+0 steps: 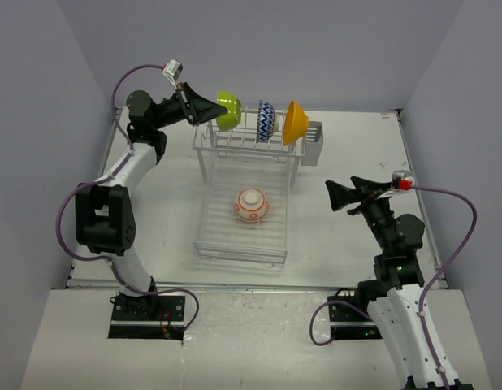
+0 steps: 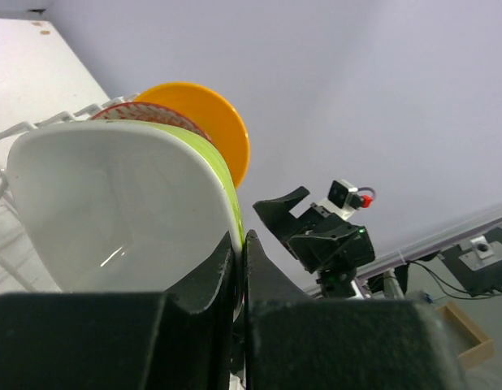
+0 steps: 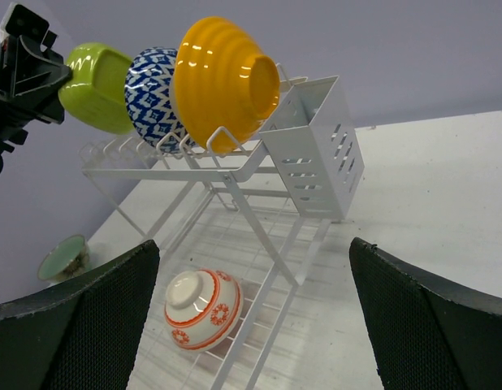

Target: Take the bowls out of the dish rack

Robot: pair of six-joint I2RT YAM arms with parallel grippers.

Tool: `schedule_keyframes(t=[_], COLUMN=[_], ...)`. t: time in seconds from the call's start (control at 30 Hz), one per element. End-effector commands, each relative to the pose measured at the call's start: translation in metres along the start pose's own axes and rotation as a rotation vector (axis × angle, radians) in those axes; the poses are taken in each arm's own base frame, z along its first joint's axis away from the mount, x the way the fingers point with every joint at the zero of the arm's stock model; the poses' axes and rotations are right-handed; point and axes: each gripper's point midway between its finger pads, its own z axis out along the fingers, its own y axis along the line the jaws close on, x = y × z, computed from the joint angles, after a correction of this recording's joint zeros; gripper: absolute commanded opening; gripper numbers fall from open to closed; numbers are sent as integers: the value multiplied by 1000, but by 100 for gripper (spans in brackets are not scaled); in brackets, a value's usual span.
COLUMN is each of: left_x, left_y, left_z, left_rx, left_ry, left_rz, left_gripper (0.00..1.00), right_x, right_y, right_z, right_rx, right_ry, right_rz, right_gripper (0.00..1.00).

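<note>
The white wire dish rack [image 1: 209, 159] stands mid-table. On its upper tier a blue-and-white zigzag bowl [image 1: 266, 122] and an orange-yellow bowl [image 1: 296, 122] stand on edge. My left gripper [image 1: 205, 109] is shut on the rim of the lime green bowl [image 1: 228, 110] at the tier's left end; its white inside [image 2: 113, 203] fills the left wrist view. A white bowl with orange-red pattern [image 1: 252, 205] lies upside down on the lower tray. A mint green bowl [image 3: 62, 258] sits on the table left of the rack. My right gripper [image 1: 340, 196] is open and empty, right of the rack.
The grey cutlery holder [image 1: 313, 143] hangs on the rack's right end, near the orange-yellow bowl. Purple walls close in the table at the back and both sides. The right arm [image 2: 326, 237] shows beyond the bowls in the left wrist view.
</note>
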Motion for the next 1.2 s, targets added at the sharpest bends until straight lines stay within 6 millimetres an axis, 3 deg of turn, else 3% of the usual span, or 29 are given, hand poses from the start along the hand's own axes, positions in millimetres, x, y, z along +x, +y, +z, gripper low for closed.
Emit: schedule_keyframes(t=[0.0, 0.2, 0.33, 0.63, 0.67, 0.7, 0.73, 0.77, 0.8, 0.83, 0.87, 0.9, 0.93, 1.03, 1.17], left_x=[-1, -2, -14, -61, -63, -68, -77, -85, -80, -110, -110, -96, -106, -91, -71], left_y=[-32, -50, -75, -83, -76, -62, -58, -50, -10, -3, 13, 37, 55, 103, 136], left_z=[-5, -10, -30, -128, -134, -140, -149, -153, -166, -180, -190, -204, -221, -255, -282], left_rx=[131, 240, 278, 53, 13, -51, -128, -201, -372, -559, -679, -815, -948, -1230, -1448], left_ry=[-2, -10, -54, -281, -293, -308, -326, -342, -348, -400, -404, -383, -395, -356, -338], left_rz=[45, 54, 133, 326, 370, 290, 412, 428, 219, 421, 391, 293, 322, 269, 238], left_gripper=[0, 0, 0, 0, 0, 0, 0, 0, 0, 0, 0, 0, 0, 0, 0], right_x=[-8, -6, -6, -2, -2, -3, -2, -2, -2, -2, -2, -2, -2, -2, -1], right_y=[9, 9, 10, 13, 14, 14, 14, 14, 15, 16, 16, 17, 16, 18, 17], right_z=[2, 3, 3, 3, 3, 3, 3, 3, 2, 2, 2, 2, 2, 2, 3], right_rx=[-42, -45, -46, -61, -64, -64, -66, -66, -69, -72, -72, -74, -74, -79, -79], right_ry=[-22, -16, -15, -2, -3, -4, -4, -4, -4, -2, -2, -1, -1, -3, 3], right_rz=[-19, -15, -18, -8, -8, -10, -7, -6, -7, -7, -7, -7, -7, -6, -4], right_gripper=[99, 99, 99, 99, 99, 99, 99, 99, 99, 99, 99, 99, 99, 99, 99])
